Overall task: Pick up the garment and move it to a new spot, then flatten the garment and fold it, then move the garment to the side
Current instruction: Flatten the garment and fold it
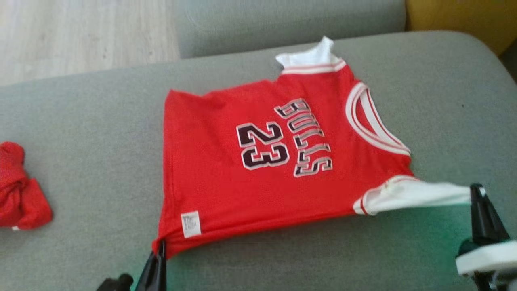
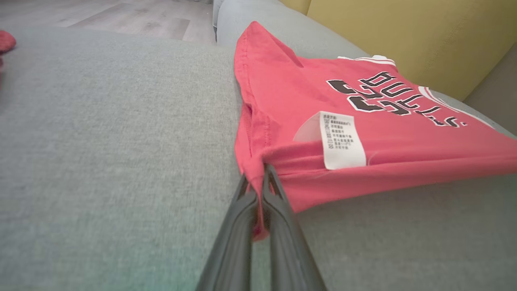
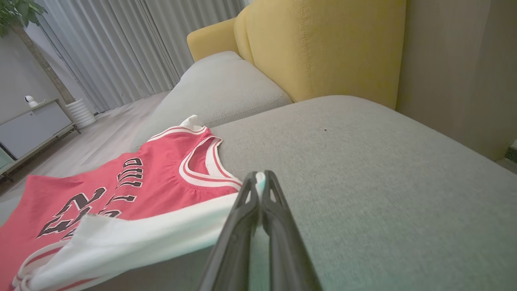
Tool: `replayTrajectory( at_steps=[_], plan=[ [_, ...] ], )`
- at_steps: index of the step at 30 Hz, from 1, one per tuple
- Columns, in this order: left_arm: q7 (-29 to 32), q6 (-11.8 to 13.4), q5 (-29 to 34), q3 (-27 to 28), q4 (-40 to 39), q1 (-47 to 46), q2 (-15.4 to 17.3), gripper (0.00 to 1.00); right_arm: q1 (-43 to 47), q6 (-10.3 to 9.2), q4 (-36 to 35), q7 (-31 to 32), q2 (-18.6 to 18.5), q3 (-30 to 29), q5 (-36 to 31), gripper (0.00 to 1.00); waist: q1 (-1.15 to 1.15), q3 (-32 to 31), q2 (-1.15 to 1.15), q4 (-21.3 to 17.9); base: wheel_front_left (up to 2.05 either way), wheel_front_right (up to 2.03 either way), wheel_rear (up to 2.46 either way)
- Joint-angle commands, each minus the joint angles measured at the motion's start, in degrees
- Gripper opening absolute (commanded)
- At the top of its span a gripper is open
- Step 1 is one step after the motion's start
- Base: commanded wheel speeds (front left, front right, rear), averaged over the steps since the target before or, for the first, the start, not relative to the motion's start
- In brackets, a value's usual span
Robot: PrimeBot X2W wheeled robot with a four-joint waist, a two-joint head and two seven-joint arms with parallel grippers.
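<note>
The garment (image 1: 250, 169) is a red jersey with white trim, black "BULLS" lettering and the number 23, spread face up on the grey sofa cushion (image 1: 89, 133). My left gripper (image 1: 161, 244) is shut on the jersey's near hem corner, beside the white care label (image 2: 341, 139); in the left wrist view that gripper (image 2: 258, 178) pinches red cloth (image 2: 343, 105). My right gripper (image 1: 476, 190) is shut on the white sleeve end, pulled taut to the right. In the right wrist view this gripper (image 3: 260, 178) clamps the white sleeve (image 3: 153, 238) of the jersey (image 3: 133, 186).
A crumpled red cloth (image 1: 18, 190) lies at the cushion's left edge. A second grey cushion (image 1: 282, 20) sits beyond, with a yellow backrest (image 3: 323, 48) to the right. Wooden floor (image 1: 80, 32) shows at the far left. Curtains, a cabinet and a potted plant stand farther off.
</note>
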Motion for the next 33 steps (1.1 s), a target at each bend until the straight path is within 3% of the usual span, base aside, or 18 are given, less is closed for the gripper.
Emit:
replayTrajectory(
  at_steps=[1, 6, 12, 27, 28, 29, 30, 31, 33],
  plan=[
    [-0.31, -0.14, 0.48, 2.57, -2.71, -0.35, 0.36, 0.0, 0.25, -0.05, -2.84, 0.0, -1.62, -0.75, 0.62, 0.0, 0.02, -0.76, 0.0, 0.72, 0.0, 0.0, 0.0],
    [-0.31, -0.52, 0.93, 1.96, -5.14, -1.35, 0.2, 0.0, 0.08, -0.05, -6.01, 1.12, -1.04, -1.86, -0.06, 0.0, 0.02, 0.69, 0.0, 1.84, 0.0, 0.0, 0.0],
    [-0.31, -0.69, 0.11, -0.03, -4.32, -8.74, 0.16, 0.0, -8.12, -0.05, -5.56, 3.54, -0.73, -1.2, -2.8, 0.0, 0.02, 4.37, 0.0, 3.25, 0.0, 0.0, 0.0],
    [-0.31, -0.54, -0.61, -4.12, 7.67, -25.09, 0.15, 0.0, -28.95, -0.05, 12.28, 2.9, -0.42, 3.54, -9.59, 0.0, 0.02, 10.18, 0.0, 5.74, 0.0, 0.0, 0.0],
    [-0.31, -0.5, -0.67, -4.22, 8.18, -25.72, 0.15, 0.0, -29.63, -0.05, 13.44, 2.39, -0.26, 3.53, -9.95, 0.31, 0.02, 10.28, 0.0, 5.76, 0.0, 0.0, 0.0],
    [-0.31, -0.39, -0.65, -4.31, 8.55, -26.24, 0.15, 0.3, -30.19, -0.05, 14.51, 1.82, -0.01, 3.36, -10.36, 1.0, 0.02, 10.3, 0.0, 5.78, 0.0, 0.0, 0.0],
    [-0.31, -0.16, -0.55, -4.36, 8.56, -26.61, 0.15, 0.73, -30.59, -0.05, 15.59, 1.36, 0.26, 3.21, -10.74, 1.0, 0.02, 10.22, 0.0, 5.78, 0.0, 0.0, 0.0],
    [-0.31, 0.2, -0.62, -4.26, 8.41, -26.7, 0.15, 1.0, -30.91, -0.05, 16.44, 0.86, 0.54, 2.97, -11.14, 1.0, 0.02, 10.04, 0.0, 5.74, 0.0, 0.0, 0.0],
    [-0.31, 0.97, -0.66, -3.83, 7.74, -26.31, 0.15, 1.0, -31.02, -0.05, 17.12, -0.01, 1.14, 2.95, -12.46, 1.0, 0.02, 9.4, 0.0, 5.59, 0.0, 0.0, 0.0]
  ],
)
